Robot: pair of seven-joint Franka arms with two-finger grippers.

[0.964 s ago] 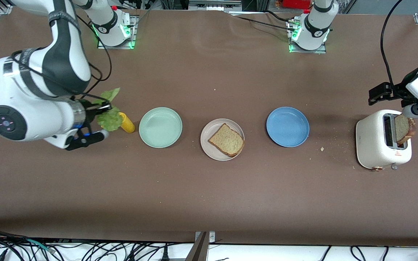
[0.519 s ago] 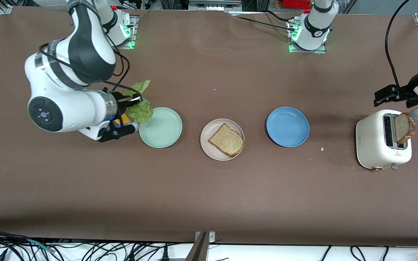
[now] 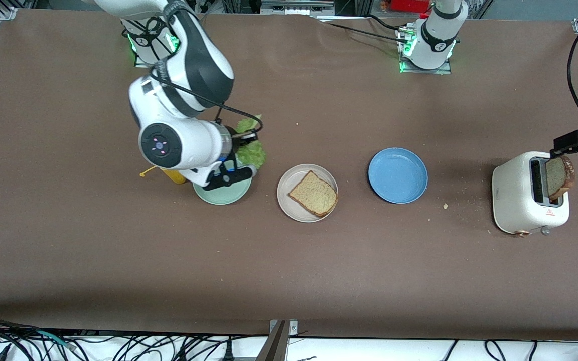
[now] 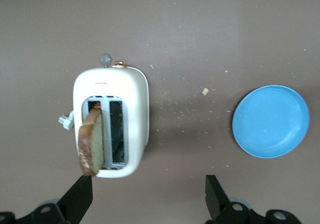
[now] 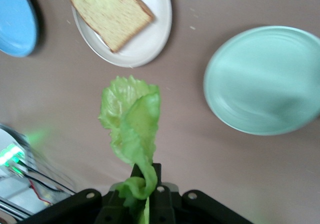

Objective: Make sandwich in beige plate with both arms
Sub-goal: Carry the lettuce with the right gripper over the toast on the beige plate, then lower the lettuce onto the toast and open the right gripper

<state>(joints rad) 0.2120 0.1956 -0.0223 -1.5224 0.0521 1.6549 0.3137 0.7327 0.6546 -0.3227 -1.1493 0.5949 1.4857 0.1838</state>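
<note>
The right gripper, clamped on the lettuce leaf, has swung over the mint-green plate. The front and left wrist views show the left gripper, fingers spread, above the toaster.

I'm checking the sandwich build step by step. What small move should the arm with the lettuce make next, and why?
Probably carry on toward the beige plate until over its bread slice, then lower. The right gripper is shut on the lettuce leaf, hanging by the mint-green plate, short of the bare slice. The left gripper waits open above the toaster.
</note>
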